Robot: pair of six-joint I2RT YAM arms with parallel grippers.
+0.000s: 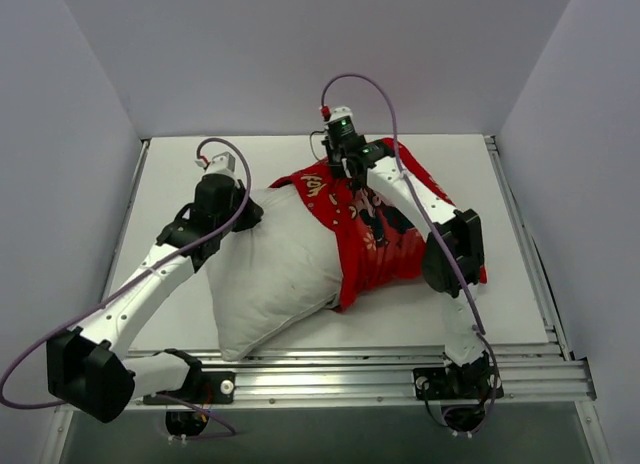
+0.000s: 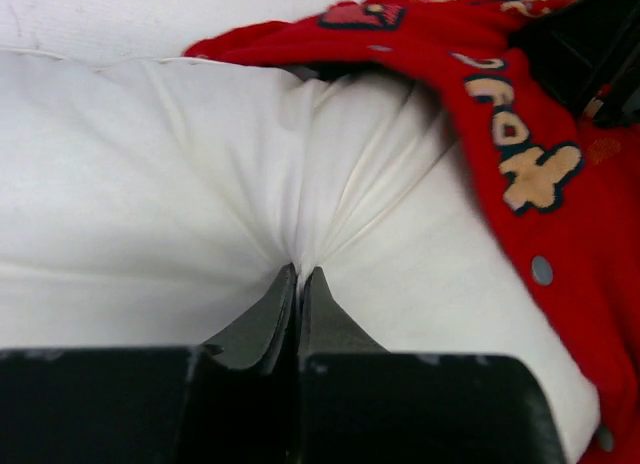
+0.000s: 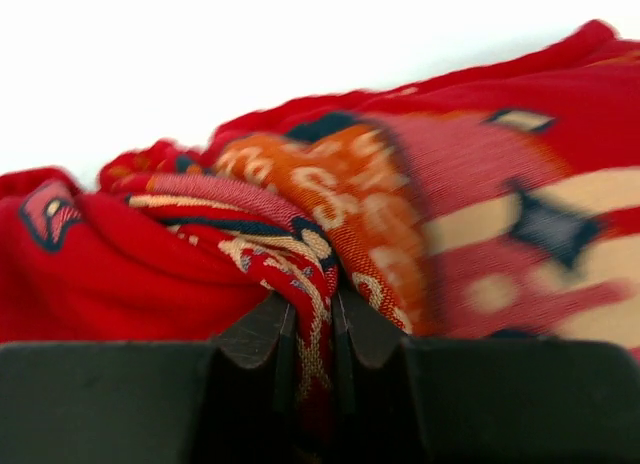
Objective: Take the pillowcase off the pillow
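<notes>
Reads plain white on the pillow [image 1: 270,274] and bright red with gold, orange and dark-blue print on the pillowcase [image 1: 372,269].

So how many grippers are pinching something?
2. The left gripper pinches the white pillow at its far left corner; the right gripper pinches the red pillowcase at its far edge.
</notes>
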